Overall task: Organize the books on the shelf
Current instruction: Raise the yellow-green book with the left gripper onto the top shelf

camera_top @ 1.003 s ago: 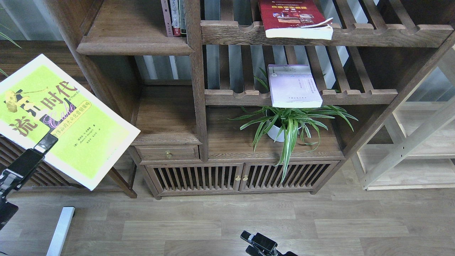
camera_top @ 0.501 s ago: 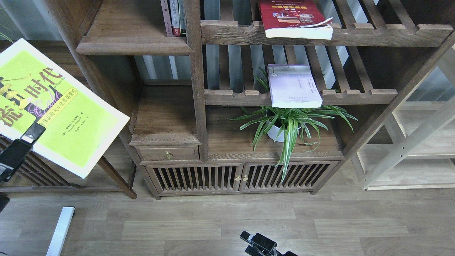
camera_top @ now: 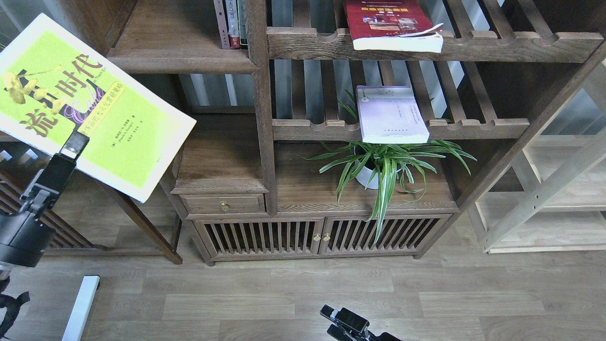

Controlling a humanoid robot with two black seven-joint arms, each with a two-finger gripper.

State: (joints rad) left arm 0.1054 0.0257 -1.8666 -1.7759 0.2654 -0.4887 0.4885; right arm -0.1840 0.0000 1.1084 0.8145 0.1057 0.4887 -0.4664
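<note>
- Left gripper [camera_top: 75,142] is pinching the lower edge of the yellow-green book [camera_top: 90,102], holding it in the air, cover up and tilted, left of the bookcase.
- Right gripper [camera_top: 348,324] is sitting low at the bottom edge; its fingers are spread.
- Shelf [camera_top: 177,49] is just right of the book; upright spines [camera_top: 231,23] are standing at its right end.
- Lavender book [camera_top: 390,113] and red book [camera_top: 390,23] are lying on the slatted racks.
- To do it well: probably stand the book upright, lead spine-first, clear the moulded front edge.
- Open room is lying left of the spines; the bookcase's left post is crowding the book's corner.
</note>
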